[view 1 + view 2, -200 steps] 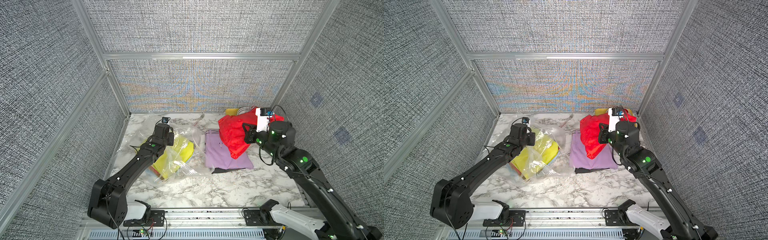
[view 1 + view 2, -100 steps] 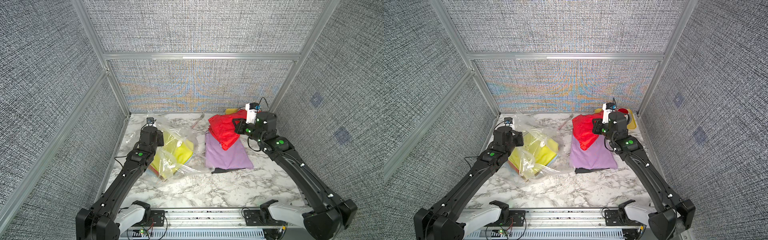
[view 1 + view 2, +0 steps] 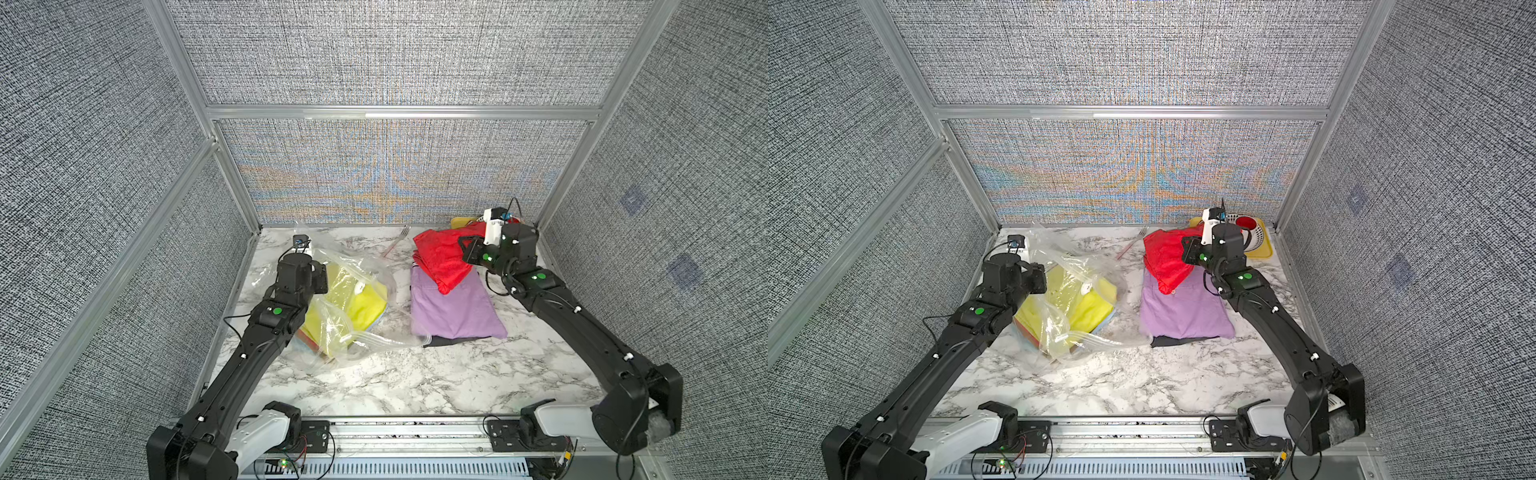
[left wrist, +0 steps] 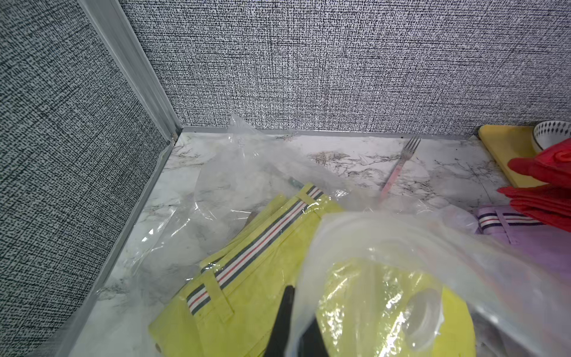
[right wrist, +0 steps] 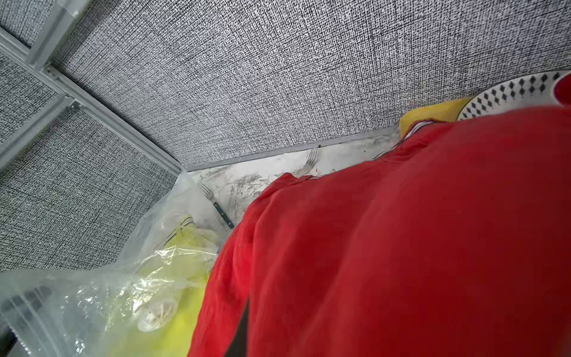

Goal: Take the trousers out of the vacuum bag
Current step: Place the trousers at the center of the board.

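Since a second ago, your right gripper (image 3: 467, 253) has carried the red trousers (image 3: 440, 262) lower. They now hang bunched above the far end of the lilac trousers (image 3: 453, 307). Your left gripper (image 3: 322, 276) has drawn back toward the left wall.

Surroundings: a pink-handled fork (image 3: 395, 243) lies near the back wall between the bag and the red cloth, its handle end meeting the film. A dark-handled fork (image 5: 216, 205) lies at the bag's far edge. A yellow board (image 3: 1264, 249) in the back right corner carries a patterned white bowl (image 3: 1256, 239). Red cloth fills most of the right wrist view.

Container: the vacuum bag (image 3: 353, 332), clear and crinkled, lies on the left of the marble table (image 3: 415, 382), its white valve (image 3: 360, 286) facing up. Inside are the yellow trousers (image 3: 361, 303), striped at the waistband, over orange and light blue layers (image 3: 1029, 340).

Outside the bag, the dark grey trousers (image 3: 440, 341) peek from under the lilac pair.

Grippers: left pinches bag film; right pinches the red trousers.
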Controlling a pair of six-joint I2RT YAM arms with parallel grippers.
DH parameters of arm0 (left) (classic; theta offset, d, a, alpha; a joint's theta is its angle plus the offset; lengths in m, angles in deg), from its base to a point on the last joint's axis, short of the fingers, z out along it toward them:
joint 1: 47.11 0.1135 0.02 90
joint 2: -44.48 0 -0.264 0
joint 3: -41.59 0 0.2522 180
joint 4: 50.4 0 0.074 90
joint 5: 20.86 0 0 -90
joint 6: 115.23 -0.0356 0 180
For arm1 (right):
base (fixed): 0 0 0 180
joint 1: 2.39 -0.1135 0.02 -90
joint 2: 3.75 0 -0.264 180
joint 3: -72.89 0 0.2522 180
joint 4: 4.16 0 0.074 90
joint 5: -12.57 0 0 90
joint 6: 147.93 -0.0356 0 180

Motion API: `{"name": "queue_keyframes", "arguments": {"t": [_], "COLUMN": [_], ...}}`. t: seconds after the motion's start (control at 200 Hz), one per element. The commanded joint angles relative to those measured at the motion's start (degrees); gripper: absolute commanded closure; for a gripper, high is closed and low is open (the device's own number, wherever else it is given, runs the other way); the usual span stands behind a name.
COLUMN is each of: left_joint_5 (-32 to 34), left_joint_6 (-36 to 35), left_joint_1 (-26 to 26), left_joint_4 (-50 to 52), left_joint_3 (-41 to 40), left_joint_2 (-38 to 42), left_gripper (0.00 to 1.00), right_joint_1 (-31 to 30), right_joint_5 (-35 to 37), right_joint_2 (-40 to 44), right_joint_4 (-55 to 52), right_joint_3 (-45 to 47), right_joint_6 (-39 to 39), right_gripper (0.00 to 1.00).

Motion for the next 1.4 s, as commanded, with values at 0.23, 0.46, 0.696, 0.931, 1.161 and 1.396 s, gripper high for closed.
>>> {"name": "queue_keyframes", "arguments": {"t": [0.23, 0.46, 0.696, 0.931, 1.161, 1.396], "left_joint_5": [-1.5, -2.0, -2.3, -2.8, -3.6, -3.7], "left_joint_6": [-1.5, -1.7, -1.9, -1.7, -1.6, -1.7], "left_joint_1": [0.1, 0.1, 0.1, 0.1, 0.1, 0.1], "left_joint_4": [0.8, 0.6, 0.6, -0.2, -0.9, -0.9], "left_joint_3": [1.8, 2.5, 2.7, 2.0, 1.8, 1.6], "left_joint_2": [-1.3, -2.3, -2.7, -2.8, -3.5, -3.2], "left_gripper": [1.0, 1.0, 1.0, 1.0, 1.0, 1.0], "right_joint_1": [0.8, 0.8, 0.8, -0.5, -5.2, -8.4], "right_joint_5": [-0.3, 0.4, 1.2, 2.2, 8.2, 11.5], "right_joint_2": [-1.8, -1.5, -0.9, 0.2, 2.0, 1.7], "right_joint_4": [11.5, 13.4, 13.3, 12.3, 12.6, 11.5], "right_joint_3": [3.2, 7.2, 12.6, 18.1, 22.6, 24.3], "right_joint_6": [-1.6, -7.3, -13.2, -19.6, -25.8, -28.1], "right_gripper": [1.0, 1.0, 1.0, 1.0, 1.0, 0.95]}}
